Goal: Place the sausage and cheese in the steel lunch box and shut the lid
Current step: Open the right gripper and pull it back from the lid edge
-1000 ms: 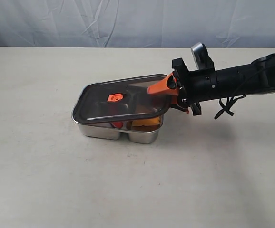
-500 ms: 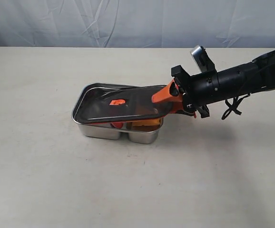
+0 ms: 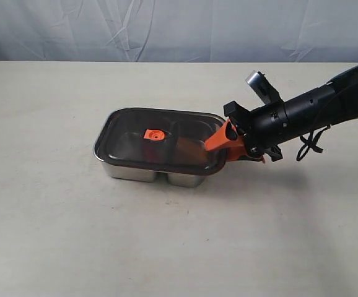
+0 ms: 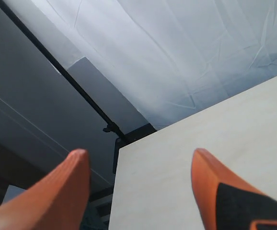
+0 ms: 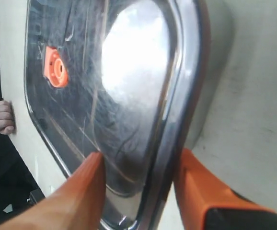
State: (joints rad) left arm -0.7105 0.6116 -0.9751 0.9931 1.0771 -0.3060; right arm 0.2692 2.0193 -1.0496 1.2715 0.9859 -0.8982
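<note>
Lid lies on the box, right gripper grasping its end rim.

On the table [image 3: 74, 235], the box [image 3: 135, 172] sits just ahead of the right gripper [image 3: 222, 145], under the lid [image 3: 129, 139]. The lid's near rim is pinched in the jaws, one above and one below. The orange cheese shows dimly through the smoky plastic. The lid looks stiff, light and glossy, so it is probably slick. The rim at its short end seems the surest hold, and flat pressure near the corners should seat it. The left gripper [image 4: 139, 153] is spread wide, holding nothing, aimed past the table's edge. The valve [image 3: 153, 134] lies beyond the right fingertips, mid-lid.
</note>
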